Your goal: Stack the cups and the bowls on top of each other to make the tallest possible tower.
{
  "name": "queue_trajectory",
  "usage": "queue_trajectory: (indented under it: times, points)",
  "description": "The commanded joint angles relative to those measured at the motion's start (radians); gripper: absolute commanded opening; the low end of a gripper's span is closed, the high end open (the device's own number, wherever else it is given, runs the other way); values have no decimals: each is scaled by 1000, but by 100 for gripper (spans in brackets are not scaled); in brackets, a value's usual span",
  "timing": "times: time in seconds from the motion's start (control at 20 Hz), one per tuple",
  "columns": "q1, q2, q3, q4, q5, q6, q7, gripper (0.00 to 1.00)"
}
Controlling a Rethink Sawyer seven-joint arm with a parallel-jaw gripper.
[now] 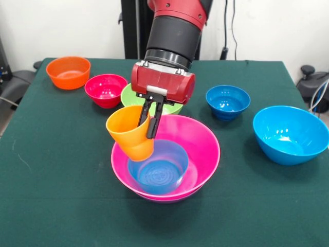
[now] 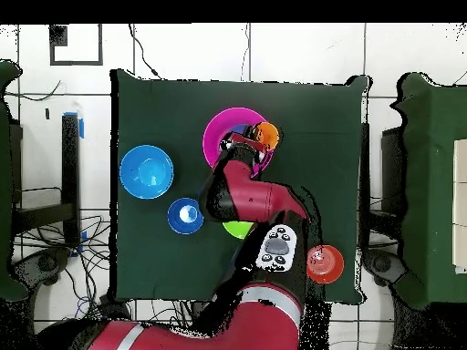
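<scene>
Front view. The gripper (image 1: 147, 123) is gripping the rim of the orange cup (image 1: 130, 133), one finger inside the wall and one outside, and is holding it tilted above one side of the pink bowl (image 1: 198, 141). The cup's base is hanging just over the pink rim. The pink bowl is sitting near the middle of the green tabletop (image 1: 61, 195), toward the near edge, with a purple bowl (image 1: 164, 197) showing as a thin rim beneath it and a small light-blue bowl (image 1: 160, 167) nesting inside it. A lime green bowl (image 1: 129, 95) is lying behind the gripper, partly hidden. A red bowl (image 1: 106, 90) is standing just beside it, and an orange bowl (image 1: 68, 72) is sitting at one far corner. A dark-blue bowl (image 1: 227, 101) is standing apart toward the other side, and a large sky-blue bowl (image 1: 290, 134) is resting close to that side edge.

Overhead view. The arm (image 2: 244, 196) is reaching over the tabletop (image 2: 315, 118) and covering part of the pink bowl (image 2: 219, 132). The orange cup (image 2: 267, 134) is showing at that bowl's rim. The sky-blue bowl (image 2: 146, 171) and dark-blue bowl (image 2: 185, 215) are lying toward one side edge, and the orange bowl (image 2: 324, 263) near the opposite corner.
</scene>
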Motion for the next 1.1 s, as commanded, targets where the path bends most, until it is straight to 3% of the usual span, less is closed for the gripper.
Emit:
queue_trajectory:
  times: [0.05, 1.1]
  points:
    - [-24, 62, 108, 31, 5, 97, 113, 0]
    - [-32, 100, 148, 20, 22, 67, 141, 0]
